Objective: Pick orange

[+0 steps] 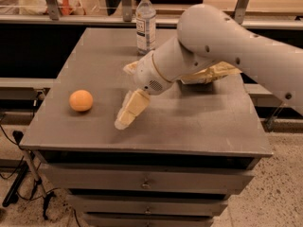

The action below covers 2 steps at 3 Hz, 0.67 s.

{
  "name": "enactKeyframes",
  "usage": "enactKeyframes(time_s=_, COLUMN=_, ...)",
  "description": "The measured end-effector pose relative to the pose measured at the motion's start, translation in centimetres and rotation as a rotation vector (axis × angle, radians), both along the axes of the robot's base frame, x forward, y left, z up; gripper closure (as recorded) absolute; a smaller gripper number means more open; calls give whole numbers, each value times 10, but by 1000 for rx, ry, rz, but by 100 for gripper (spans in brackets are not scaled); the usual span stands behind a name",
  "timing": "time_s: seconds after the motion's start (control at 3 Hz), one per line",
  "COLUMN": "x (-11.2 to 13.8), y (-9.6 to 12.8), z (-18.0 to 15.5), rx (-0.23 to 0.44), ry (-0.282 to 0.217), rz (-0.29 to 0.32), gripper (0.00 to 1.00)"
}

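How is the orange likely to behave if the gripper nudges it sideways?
The orange is round and sits free on the flat table, so a nudge would probably roll it. Its matte skin likely grips well. The gripper is low near the tabletop, apart from the orange.

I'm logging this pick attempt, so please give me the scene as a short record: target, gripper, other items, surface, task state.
target: orange, on the table toward the view's left, nothing touching it
gripper: gripper, angled down low over the table, to the orange's right in the view, apart from it
other items: water bottle, upright near the back edge; snack bag, partly hidden behind the arm
surface: grey table, drawers below
task state: orange not yet grasped
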State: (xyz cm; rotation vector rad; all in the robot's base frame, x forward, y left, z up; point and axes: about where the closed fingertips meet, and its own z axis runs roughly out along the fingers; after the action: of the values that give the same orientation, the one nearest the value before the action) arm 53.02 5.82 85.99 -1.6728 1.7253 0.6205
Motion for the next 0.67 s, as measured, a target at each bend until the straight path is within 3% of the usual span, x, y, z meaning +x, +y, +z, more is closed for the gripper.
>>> enactKeyframes(time_s=0.67, x=15, y=72, z=-24, rx=117, ry=-15, rz=120, gripper=0)
